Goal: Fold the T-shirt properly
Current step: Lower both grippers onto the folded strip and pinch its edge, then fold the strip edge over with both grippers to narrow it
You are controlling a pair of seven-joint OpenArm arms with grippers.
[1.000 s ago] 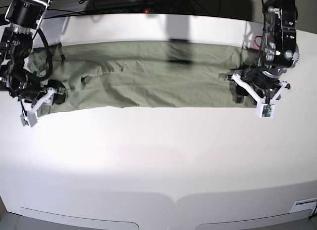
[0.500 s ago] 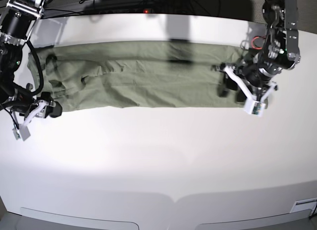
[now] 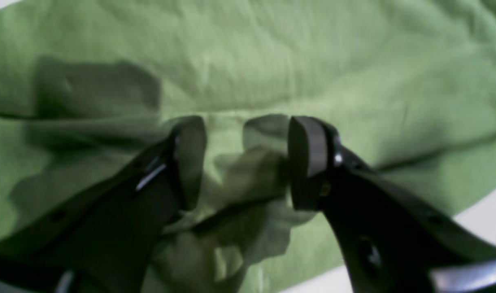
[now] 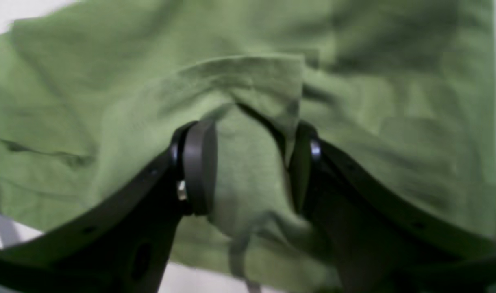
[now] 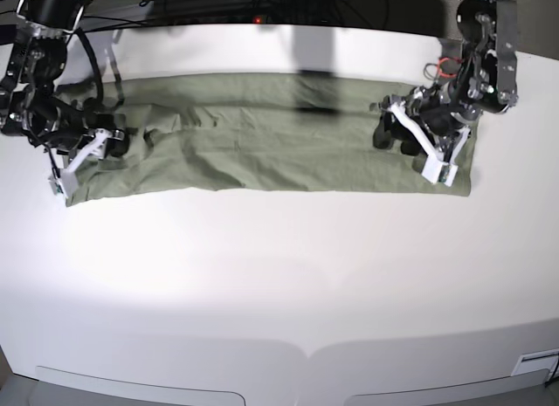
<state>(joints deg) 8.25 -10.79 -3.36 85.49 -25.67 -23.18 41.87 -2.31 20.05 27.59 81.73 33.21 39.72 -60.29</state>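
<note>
Strong overhead glare washes out the counter (image 5: 262, 249) in the base view. Both wrist views are soft and blurred, with dark shadows across the T-shirt (image 3: 272, 61).

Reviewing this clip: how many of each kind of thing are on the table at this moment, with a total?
T-shirt: 1, olive green, spread flat
Robot hands: 2, the left hand and the right hand, each with fingers apart over the cloth
Table: 1, white
Total: 4
</note>
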